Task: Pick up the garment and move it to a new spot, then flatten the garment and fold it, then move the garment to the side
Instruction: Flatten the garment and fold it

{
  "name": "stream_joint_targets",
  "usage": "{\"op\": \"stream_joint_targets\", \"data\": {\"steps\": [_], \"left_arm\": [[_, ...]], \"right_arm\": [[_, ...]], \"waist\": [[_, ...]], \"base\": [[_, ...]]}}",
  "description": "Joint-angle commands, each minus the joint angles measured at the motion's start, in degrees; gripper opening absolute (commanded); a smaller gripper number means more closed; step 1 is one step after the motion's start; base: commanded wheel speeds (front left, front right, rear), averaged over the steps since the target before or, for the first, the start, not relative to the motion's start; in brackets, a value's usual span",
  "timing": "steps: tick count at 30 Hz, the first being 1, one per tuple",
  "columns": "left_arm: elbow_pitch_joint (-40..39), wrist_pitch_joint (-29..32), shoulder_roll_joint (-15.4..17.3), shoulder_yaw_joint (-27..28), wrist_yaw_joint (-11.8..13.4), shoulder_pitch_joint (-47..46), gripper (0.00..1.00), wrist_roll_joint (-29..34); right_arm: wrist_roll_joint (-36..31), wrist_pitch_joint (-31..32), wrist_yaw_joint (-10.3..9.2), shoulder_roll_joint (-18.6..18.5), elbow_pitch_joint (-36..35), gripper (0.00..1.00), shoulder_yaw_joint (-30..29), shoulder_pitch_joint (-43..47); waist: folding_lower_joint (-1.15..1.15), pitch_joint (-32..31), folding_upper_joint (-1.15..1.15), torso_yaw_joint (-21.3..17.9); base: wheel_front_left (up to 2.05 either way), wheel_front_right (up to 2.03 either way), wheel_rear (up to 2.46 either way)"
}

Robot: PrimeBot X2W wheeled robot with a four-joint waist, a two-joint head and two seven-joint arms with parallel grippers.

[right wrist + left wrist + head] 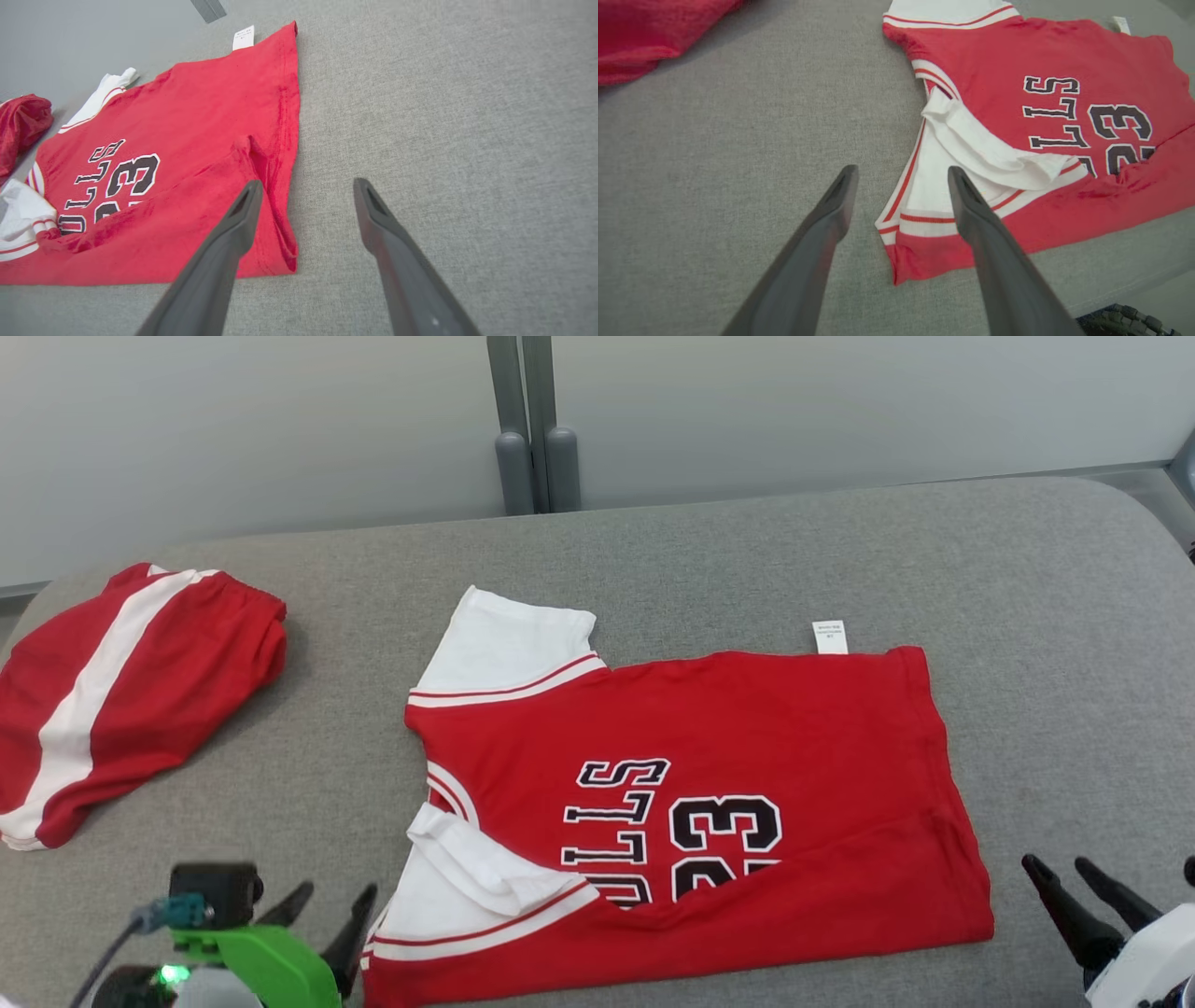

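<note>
Rumpled red jersey (794, 728) (white-sleeved)

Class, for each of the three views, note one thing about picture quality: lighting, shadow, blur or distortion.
Head view: soft, even light, no glare; the folded shorts cast a faint shadow beside them. Left wrist view: wide-angle stretch makes the left fingers loom large; the jersey print is sharp. Right wrist view: the right fingers look slightly soft.
</note>
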Motion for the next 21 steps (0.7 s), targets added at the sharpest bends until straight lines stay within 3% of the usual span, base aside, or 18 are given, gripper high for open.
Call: {"op": "stream_joint_targets", "data": {"steps": [1, 4, 9, 21], "left_arm": [[-1.15, 0.6, 0.74, 0.55, 0.18, -2.54, 1.0, 1.15], [-2.66, 2.94, 1.55, 0.98, -0.38, -7.69, 1.0, 1.81], [-2.2, 7.78, 0.37, 0.54, -2.9, -18.49, 1.0, 2.86], [17.36, 20.47, -6.72, -2.92, -14.0, -45.6, 1.0, 2.04]], "right_arm": [[0.11, -0.36, -0.04, -0.41, -0.84, 1.0, -0.96, -0.83], [-1.48, 0.86, -0.05, -0.62, 0.47, 1.0, -3.5, -4.41], [-2.66, 5.2, -0.04, 2.28, 4.17, 1.0, -5.98, -13.23], [-4.83, 15.11, -0.03, 8.4, 10.78, 1.0, -3.41, -33.04]], "waist": [[0.0, 0.41, 0.0, -0.32], [0.0, 1.41, 0.0, -1.22], [0.0, 5.39, 0.0, -2.45], [0.0, 18.32, 0.0, -4.43]], "base": [[0.0, 0.0, 0.0], [0.0, 0.0, 0.0], [0.0, 0.0, 0.0], [0.0, 0.0, 0.0]]}}
